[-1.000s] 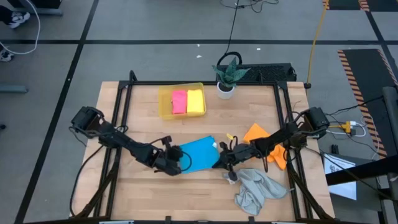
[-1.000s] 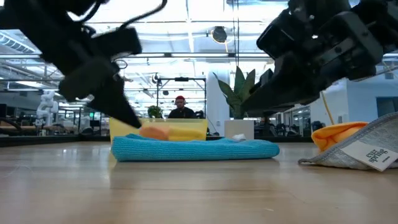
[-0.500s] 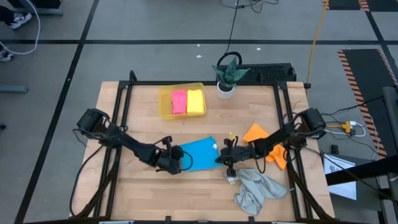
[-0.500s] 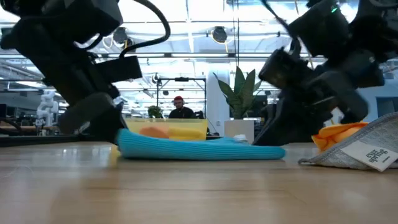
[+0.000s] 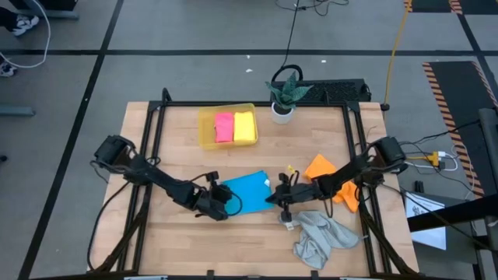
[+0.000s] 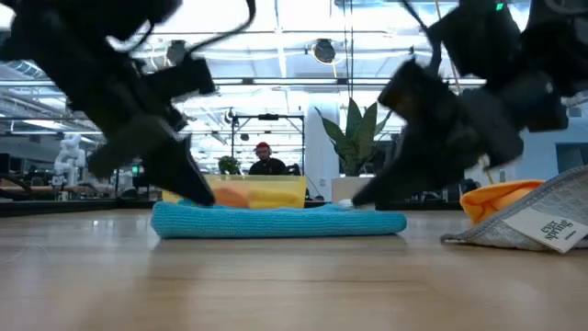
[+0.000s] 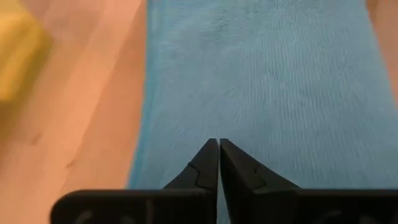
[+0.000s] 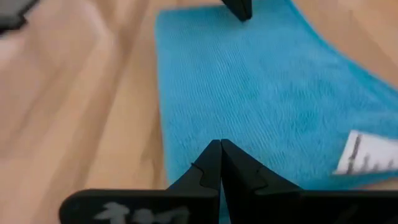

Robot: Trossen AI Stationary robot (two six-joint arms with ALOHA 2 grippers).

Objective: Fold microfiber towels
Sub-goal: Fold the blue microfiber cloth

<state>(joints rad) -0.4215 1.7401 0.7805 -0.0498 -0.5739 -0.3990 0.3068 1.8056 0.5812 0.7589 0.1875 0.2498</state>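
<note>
Tray (image 5: 205, 128) with pink towel (image 5: 224, 127), yellow towel (image 5: 245, 126)

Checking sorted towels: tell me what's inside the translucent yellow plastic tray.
The translucent yellow plastic tray holds a folded pink towel beside a folded yellow towel. Anything beneath them is hidden.

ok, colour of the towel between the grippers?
Bright blue towel, clearest in the left wrist view.
</note>
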